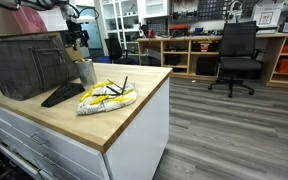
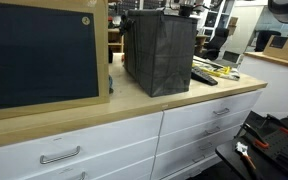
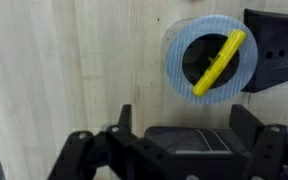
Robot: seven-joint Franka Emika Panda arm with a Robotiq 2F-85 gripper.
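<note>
Opaque grey, thick-walled by the look of it: the cup (image 3: 212,60) stands upright on the wooden worktop (image 3: 64,70), seen from straight above in the wrist view, with a yellow stick (image 3: 220,60) leaning across its mouth. It is probably light and easy to tip. Its wall likely holds under a hard squeeze, but the smooth side may slip. The safest hold seems to be across the body, below the rim, with a gentle pinch from both sides. The stick looks slim and stiff and could be taken by its upper end instead. Just beside the cup lies a black block (image 3: 279,50), which leaves little room on that side. The gripper (image 3: 181,125) hangs above the worktop, near the cup but not over it, its fingers (image 3: 124,118) spread wide and holding nothing. In an exterior view the cup sits by a grey mesh box (image 1: 24,62), with a yellow-and-white bag (image 1: 106,97) nearer the worktop's edge.
</note>
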